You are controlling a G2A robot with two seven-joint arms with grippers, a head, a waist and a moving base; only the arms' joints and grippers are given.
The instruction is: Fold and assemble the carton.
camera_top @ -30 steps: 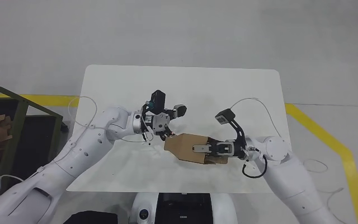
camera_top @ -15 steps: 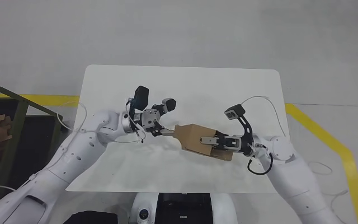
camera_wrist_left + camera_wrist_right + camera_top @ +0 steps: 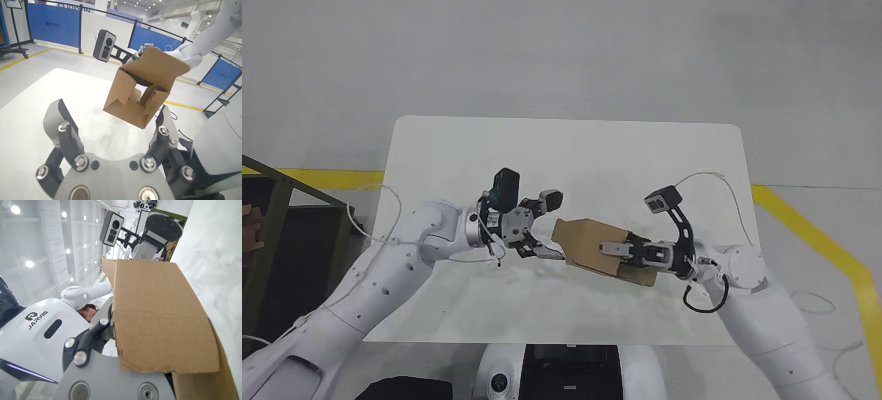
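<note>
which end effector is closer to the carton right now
Right. The right end effector is clamped on the carton; the left end effector sits open just off the carton's open end, not gripping it.

the left arm (image 3: 407, 255) comes in from the robot's left side, elbow bent, forearm stretched towards the middle of the table. its wrist is turned so the left gripper (image 3: 545, 224) points across at the other arm, jaws spread wide with nothing gripped, just short of the open end of the carton (image 3: 587, 245). the right arm (image 3: 747, 285) is folded in from the opposite side, forearm low and near level. the right gripper (image 3: 610, 254) is clamped on the carton's end nearest its own wrist, one finger lying flat along the top face, holding it off the table.
</note>
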